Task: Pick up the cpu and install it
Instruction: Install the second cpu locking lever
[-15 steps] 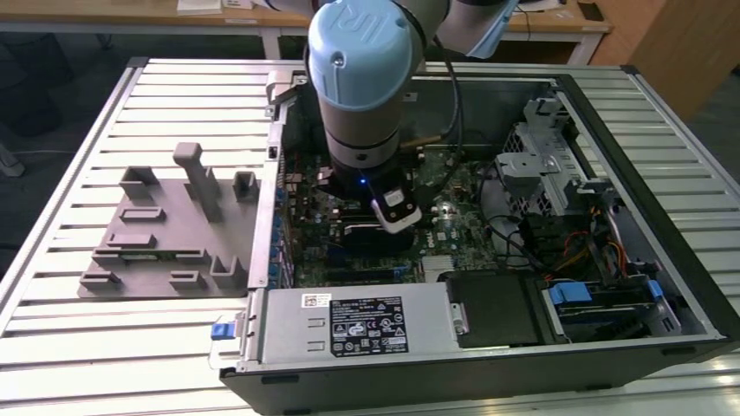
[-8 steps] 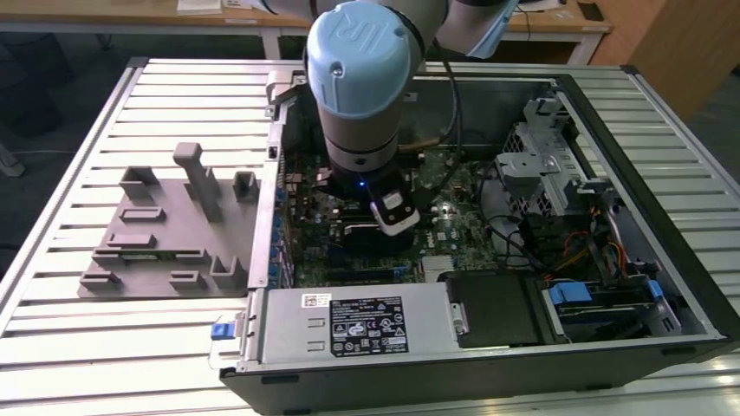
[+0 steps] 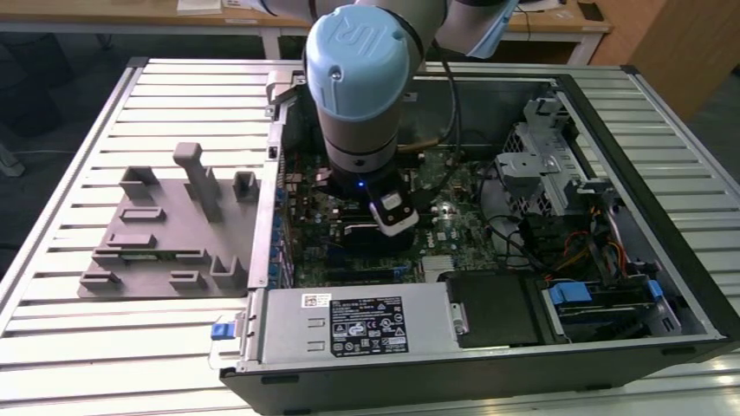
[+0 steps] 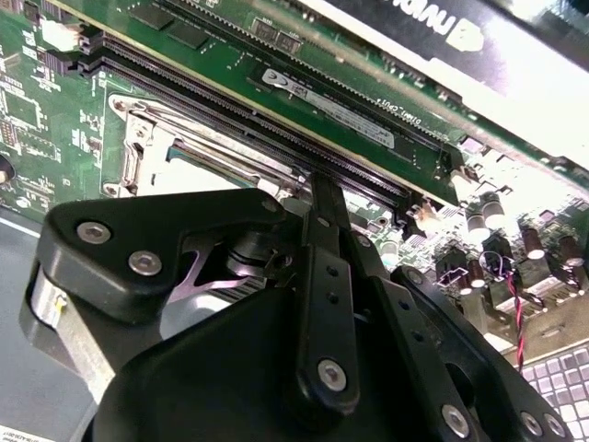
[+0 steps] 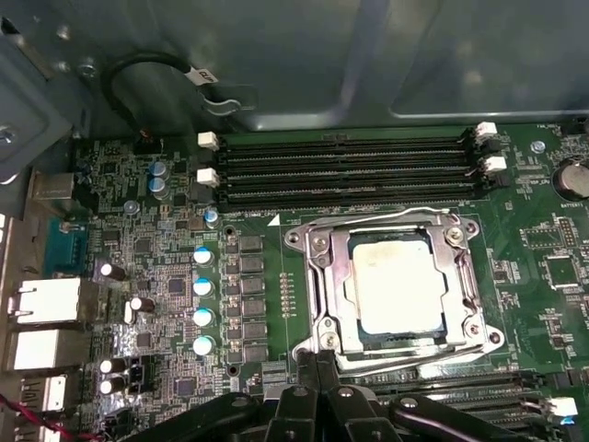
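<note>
One cpu (image 5: 398,281) seated in socket frame (image 5: 324,276) (metal edges all round); jaws closed, empty, just beside frame.

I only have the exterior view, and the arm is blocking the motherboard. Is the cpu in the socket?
Observer: Yes. In the first wrist view the cpu lies flat inside the socket's metal frame, silver top up.
Operator: Is the gripper holding anything?
Observer: No. The gripper is shut and empty, close beside the frame's edge.
Operator: Are the memory slots by the socket filled?
Observer: The four memory slots on the side of the socket away from the gripper are empty.
</note>
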You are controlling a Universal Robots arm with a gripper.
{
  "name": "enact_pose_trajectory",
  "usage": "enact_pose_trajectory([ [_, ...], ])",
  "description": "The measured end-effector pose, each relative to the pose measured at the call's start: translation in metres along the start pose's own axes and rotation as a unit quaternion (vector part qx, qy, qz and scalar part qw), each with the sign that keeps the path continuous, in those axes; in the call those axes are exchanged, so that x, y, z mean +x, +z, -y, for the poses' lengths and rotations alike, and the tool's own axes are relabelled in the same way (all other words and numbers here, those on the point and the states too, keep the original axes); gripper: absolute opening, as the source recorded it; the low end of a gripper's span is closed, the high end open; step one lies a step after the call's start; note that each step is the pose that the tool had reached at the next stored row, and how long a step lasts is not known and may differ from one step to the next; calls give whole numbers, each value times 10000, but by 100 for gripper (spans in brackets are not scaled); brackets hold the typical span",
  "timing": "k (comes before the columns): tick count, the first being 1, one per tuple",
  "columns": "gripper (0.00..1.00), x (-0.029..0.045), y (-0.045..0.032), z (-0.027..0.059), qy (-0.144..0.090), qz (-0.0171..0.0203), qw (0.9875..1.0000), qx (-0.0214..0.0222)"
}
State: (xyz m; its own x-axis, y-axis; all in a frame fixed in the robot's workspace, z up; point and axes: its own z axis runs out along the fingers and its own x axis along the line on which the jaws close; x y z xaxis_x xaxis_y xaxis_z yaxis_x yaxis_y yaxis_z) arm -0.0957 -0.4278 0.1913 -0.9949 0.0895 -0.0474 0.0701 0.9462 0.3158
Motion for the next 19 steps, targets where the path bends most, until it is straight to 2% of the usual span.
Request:
enact_pose_trajectory([
  [7,11,9,24,-14,3,-2,10000,-37],
  [19,11,42,52,-14,2,-3,10000,-36],
])
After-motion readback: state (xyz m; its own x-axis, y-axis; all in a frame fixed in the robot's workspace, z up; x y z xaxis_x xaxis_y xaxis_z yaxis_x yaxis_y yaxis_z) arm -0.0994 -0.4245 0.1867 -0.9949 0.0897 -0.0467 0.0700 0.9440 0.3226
